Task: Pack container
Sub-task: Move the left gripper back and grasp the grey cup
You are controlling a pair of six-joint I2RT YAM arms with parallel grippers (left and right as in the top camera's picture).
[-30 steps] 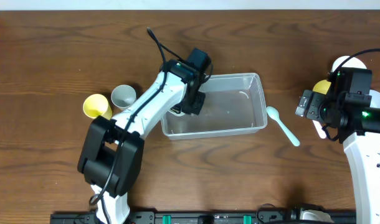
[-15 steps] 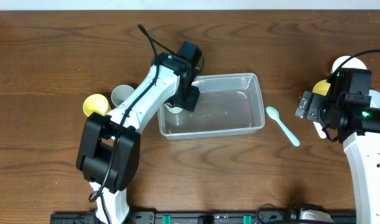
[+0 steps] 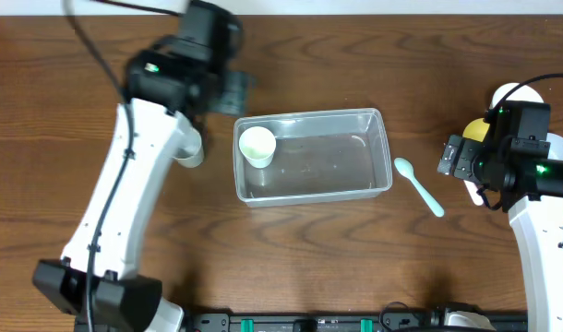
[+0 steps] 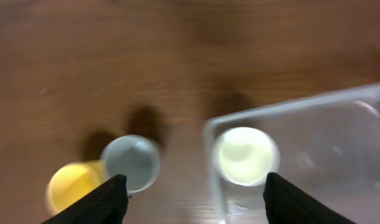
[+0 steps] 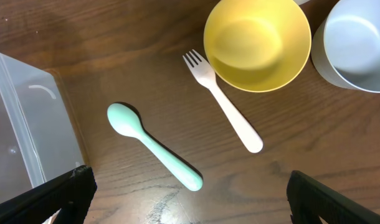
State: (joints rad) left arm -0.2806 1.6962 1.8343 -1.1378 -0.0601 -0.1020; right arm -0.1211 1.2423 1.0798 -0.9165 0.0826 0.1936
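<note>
Left gripper (image 4: 194, 179), jaws apart, seemingly empty (blurred view), above the cup (image 3: 257, 145) packed in the container (image 3: 311, 114); right gripper (image 5: 190, 174) wide, empty, poised over the spoon (image 5: 154, 146)

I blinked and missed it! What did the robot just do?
The left fingers opened, let go of the pale cup, and that arm pulled away toward the table's far left. The cup now stands alone in the left end of the container. The right fingers and the spoon stayed put.
</note>
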